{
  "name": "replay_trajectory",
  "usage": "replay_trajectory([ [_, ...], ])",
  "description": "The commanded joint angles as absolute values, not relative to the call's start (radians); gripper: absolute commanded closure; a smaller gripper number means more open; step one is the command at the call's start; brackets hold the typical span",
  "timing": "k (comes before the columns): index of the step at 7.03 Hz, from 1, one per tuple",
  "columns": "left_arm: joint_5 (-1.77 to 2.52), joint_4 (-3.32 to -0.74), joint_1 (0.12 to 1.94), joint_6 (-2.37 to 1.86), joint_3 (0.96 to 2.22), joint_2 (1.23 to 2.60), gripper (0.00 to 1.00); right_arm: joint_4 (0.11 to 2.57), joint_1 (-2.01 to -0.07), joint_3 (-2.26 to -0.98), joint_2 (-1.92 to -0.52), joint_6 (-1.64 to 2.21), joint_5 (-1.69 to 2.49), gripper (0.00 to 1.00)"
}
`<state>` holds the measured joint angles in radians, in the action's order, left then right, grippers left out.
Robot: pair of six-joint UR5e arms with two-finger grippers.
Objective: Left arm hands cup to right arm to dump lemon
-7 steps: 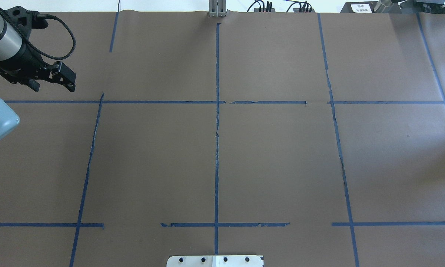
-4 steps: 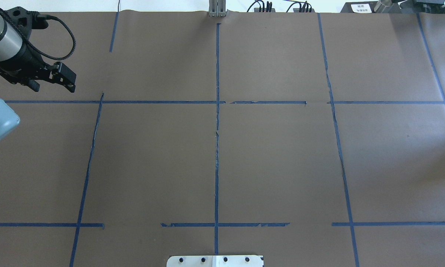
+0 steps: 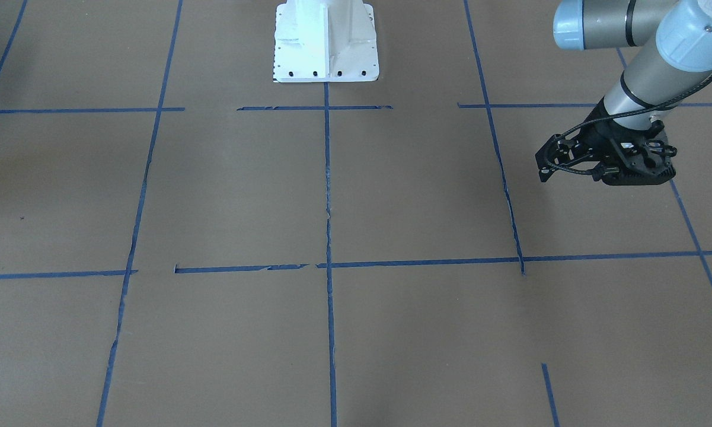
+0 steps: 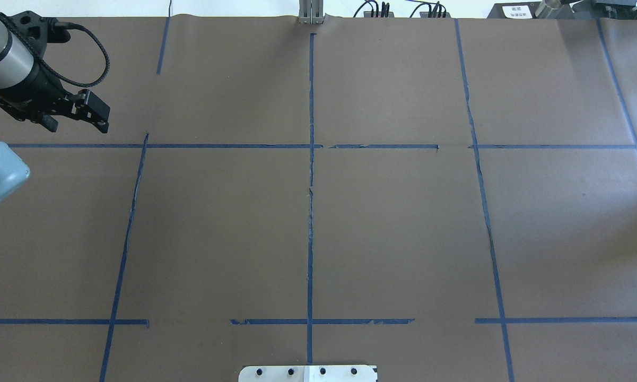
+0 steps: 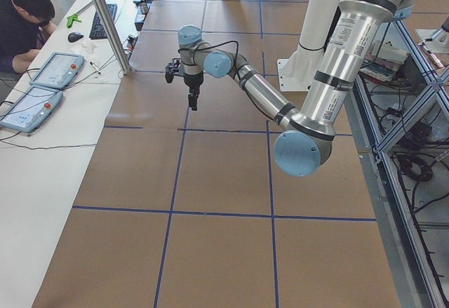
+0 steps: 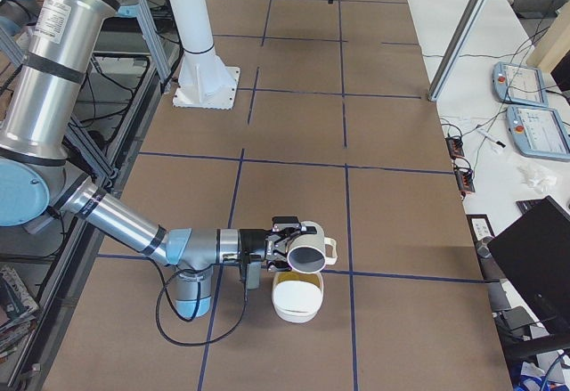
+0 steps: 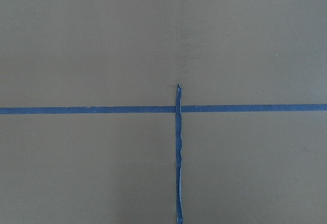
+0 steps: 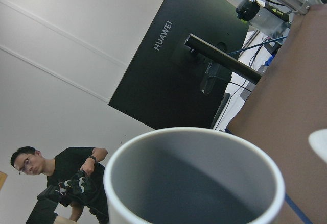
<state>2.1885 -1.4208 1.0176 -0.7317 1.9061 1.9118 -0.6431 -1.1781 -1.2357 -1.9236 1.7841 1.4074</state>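
Far to the right of the white pedestal [image 6: 205,75], by the robot's own sides, near the table's end: the right arm [image 6: 134,226] stretched low over the brown paper [image 6: 294,133], with the right gripper [image 6: 287,247] at its tip. Carries the cup [image 6: 309,250] there, clear of the tabletop and tipped onto its side, mouth toward the side camera, loop handle on the flank turned away from the pedestal. Pincer state there: clenched on the cup. Straight under the cup's mouth, a touch further from the pedestal: a white bowl [image 6: 298,313] standing on the paper. At the bowl's rim nearest the cup, a pale yellow patch [image 6: 298,277], too small to call the lemon with any certainty. In the right wrist view, the cup's white rim and plain grey inside, against a dark monitor [image 8: 179,71], a wall, a person and the brown paper.

On the pedestal's opposite side, well apart from it and out toward the operators' edge: the left arm [image 4: 8,61] and the left gripper [image 4: 105,120], hanging above the paper just beside a crossing of blue tape lines [image 4: 146,144]. Reads as one dark block from above; fingers parted or pressed together, cannot tell.
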Motion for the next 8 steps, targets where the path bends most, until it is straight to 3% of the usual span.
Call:
replay_trajectory([
  [1,2.189,-1.422,1.011,-0.733,1.901,1.913,0.0,-0.569,-1.178,-1.253,-1.927,1.505,1.423,0.86],
  [6,2.189,-1.422,1.011,-0.73,1.899,1.91,0.0,-0.323,-1.178,-1.464,-1.939,1.174,1.469,0.89],
  [8,2.189,-1.42,1.011,-0.724,1.899,1.91,0.0,-0.166,-1.175,-1.57,-1.921,1.006,1.509,0.96],
])
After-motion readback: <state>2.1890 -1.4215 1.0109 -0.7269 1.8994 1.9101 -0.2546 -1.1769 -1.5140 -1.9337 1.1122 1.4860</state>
